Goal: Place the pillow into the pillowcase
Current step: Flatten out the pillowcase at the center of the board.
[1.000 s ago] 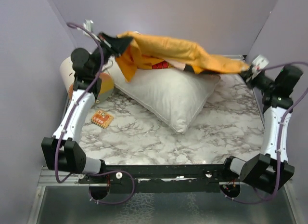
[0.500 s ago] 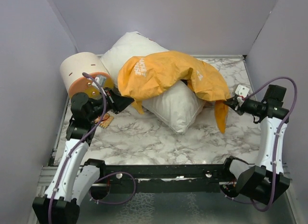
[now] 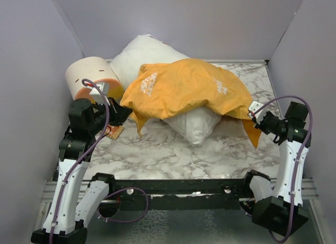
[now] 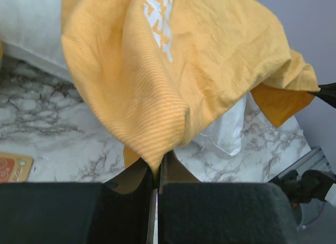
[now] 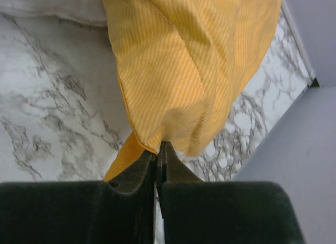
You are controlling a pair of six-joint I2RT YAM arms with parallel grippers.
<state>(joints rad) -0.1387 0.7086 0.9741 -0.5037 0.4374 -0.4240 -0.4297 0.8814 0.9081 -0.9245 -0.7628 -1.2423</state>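
Observation:
The orange-yellow pillowcase is draped over the middle of the white pillow, white lettering facing up. The pillow's far corner and its near corner stick out from under the cloth. My left gripper is shut on the pillowcase's left edge, high over the table. On the right side my right gripper is shut on the other edge, a flap hanging below it. The pillow shows white behind the cloth in the left wrist view.
A cream-and-orange cylinder lies at the back left, just beyond my left gripper. A small orange card sits on the marble table under the left arm. Purple walls close in on three sides.
Both grippers have swung down and toward the near side, pulling the pillowcase from high at the back over the pillow. The cloth now lies lower and spreads wider across it.

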